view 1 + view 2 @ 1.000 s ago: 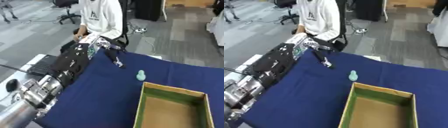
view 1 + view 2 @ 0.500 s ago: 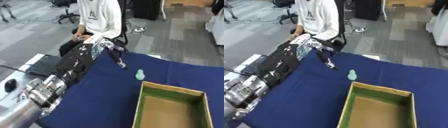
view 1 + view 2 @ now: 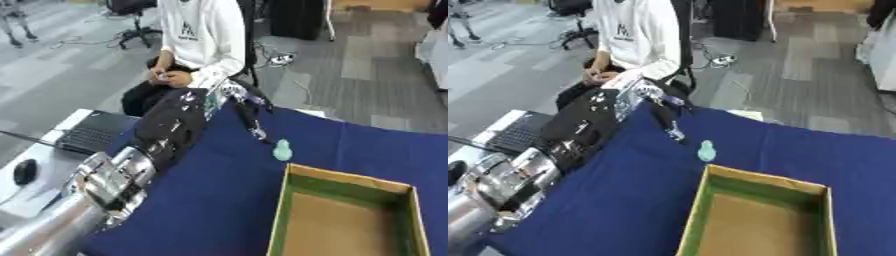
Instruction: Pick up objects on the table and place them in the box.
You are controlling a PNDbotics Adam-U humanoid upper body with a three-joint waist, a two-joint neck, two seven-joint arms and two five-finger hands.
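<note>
Since a moment ago our left hand point(image 3: 248, 107) reaches farther over the blue table point(image 3: 210, 200), fingers relaxed, empty. Pale green object point(image 3: 282, 149) sits beside the box point(image 3: 284, 215) — probably light, smooth; pinch its middle.

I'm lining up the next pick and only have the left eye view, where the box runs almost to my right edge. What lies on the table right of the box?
Observer: The right eye view shows a wider band of blue cloth beyond the right wall of the box; I see only cloth there.
Operator: Does the right hand show on that side?
Observer: No, it is in neither view. Only the left hand shows, its fingers pointing down at the cloth.
Operator: Is it touching the teal object?
Observer: In the right eye view too, cloth shows between them: the teal object lies apart, near the box's far left corner.
</note>
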